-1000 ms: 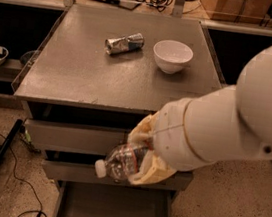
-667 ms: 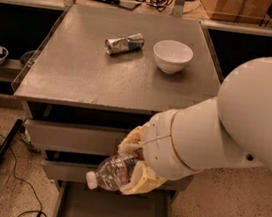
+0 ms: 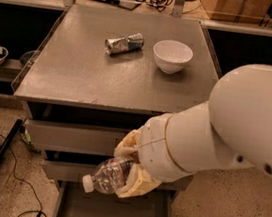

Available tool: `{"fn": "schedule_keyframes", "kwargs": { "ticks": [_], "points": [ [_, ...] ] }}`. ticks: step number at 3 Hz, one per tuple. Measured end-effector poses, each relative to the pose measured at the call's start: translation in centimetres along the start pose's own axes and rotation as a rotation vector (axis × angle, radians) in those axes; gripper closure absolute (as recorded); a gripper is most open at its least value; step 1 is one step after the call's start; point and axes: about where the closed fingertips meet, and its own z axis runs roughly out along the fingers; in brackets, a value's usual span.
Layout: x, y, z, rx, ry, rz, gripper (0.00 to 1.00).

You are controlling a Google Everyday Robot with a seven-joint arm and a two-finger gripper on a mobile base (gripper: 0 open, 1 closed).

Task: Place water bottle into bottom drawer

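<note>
Water bottle point(image 3: 110, 175) in gripper point(image 3: 128, 172) by drawer fronts point(image 3: 71, 137); tilted, cap lower-left

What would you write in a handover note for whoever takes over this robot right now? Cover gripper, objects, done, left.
The gripper is in front of the cabinet, below its top, jaws shut on the water bottle, which is tilted, cap pointing down and left.
The bottom drawer is pulled out, beneath the bottle.
Done: bottle grasped and held above the drawer.
Left: lower it, release it into the drawer, withdraw.
</note>
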Motion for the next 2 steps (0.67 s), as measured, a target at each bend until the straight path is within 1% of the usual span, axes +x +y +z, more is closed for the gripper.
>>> {"fn": "schedule_keyframes", "kwargs": {
  "ticks": [1,2],
  "points": [
    [-0.2,1.2,2.3,-0.042,-0.03,-0.003,1.0],
    [-0.2,2.5,3.3,-0.07,-0.046,-0.001,1.0]
  ]
}}
